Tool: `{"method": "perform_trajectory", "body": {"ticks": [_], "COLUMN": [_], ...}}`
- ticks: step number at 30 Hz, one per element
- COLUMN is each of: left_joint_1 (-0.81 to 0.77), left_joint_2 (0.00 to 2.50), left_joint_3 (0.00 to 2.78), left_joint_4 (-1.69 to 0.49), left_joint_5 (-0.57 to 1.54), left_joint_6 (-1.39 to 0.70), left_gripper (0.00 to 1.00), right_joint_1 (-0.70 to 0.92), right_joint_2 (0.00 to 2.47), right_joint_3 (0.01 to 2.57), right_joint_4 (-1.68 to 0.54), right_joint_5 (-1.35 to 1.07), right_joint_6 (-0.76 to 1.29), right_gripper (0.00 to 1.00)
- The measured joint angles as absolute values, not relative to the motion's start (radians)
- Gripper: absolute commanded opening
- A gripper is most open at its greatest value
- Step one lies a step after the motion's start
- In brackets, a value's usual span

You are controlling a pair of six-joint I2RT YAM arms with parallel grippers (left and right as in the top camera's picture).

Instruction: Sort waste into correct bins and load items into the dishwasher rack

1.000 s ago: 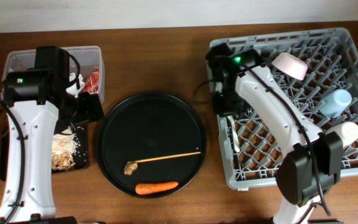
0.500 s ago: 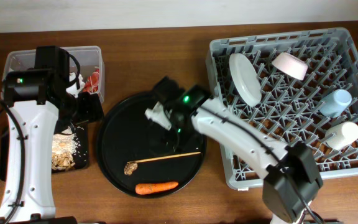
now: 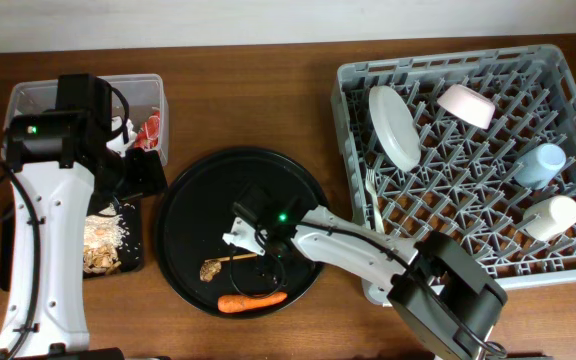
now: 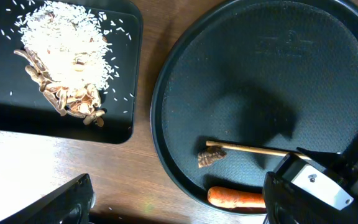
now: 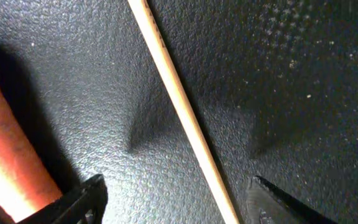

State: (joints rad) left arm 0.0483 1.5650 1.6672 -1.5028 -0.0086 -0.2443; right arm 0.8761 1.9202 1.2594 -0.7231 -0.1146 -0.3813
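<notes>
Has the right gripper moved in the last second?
Yes. The right gripper left the dishwasher rack and swung left onto the round black tray, over the chopstick.

A dark reddish-brown wooden table with fine grain running lengthwise fills nearly the whole view under soft, even light from above, while a plain pale wall borders its far edge.
</notes>
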Motion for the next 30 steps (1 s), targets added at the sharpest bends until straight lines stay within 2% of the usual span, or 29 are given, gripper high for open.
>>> {"method": "perform_trajectory", "body": {"ticks": [14, 17, 19, 22, 30], "left_joint_1": [0.048, 0.048, 0.048, 0.048, 0.048], "left_joint_2": [1.565, 1.565, 1.565, 1.565, 1.565], "left_joint_3": [1.667, 1.667, 1.667, 1.667, 1.667], "left_joint_4": [-1.504, -1.504, -1.504, -1.503, -1.504], "left_joint_5": [-0.009, -0.009, -0.009, -0.009, -0.009], "left_joint_6": [-0.244, -0.244, -0.244, -0.244, -0.244], "left_gripper": [0.87, 0.87, 0.87, 0.87, 0.87], "right_joint_1": [0.876, 0.876, 0.875, 0.876, 0.879], "right_joint_2": [1.922, 1.956, 1.957, 1.959, 1.959], "right_joint_3": [1.242, 1.243, 1.245, 1.245, 1.245], "right_joint_4": [-0.669, -0.665, -0.665, -0.663, -0.668], "right_joint_5": [-0.029, -0.027, -0.031, -0.044, -0.035], "right_joint_6": [-0.394, -0.394, -0.395, -0.396, -0.399], "right_gripper": [0.69, 0.58, 0.47, 0.21, 0.11]}}
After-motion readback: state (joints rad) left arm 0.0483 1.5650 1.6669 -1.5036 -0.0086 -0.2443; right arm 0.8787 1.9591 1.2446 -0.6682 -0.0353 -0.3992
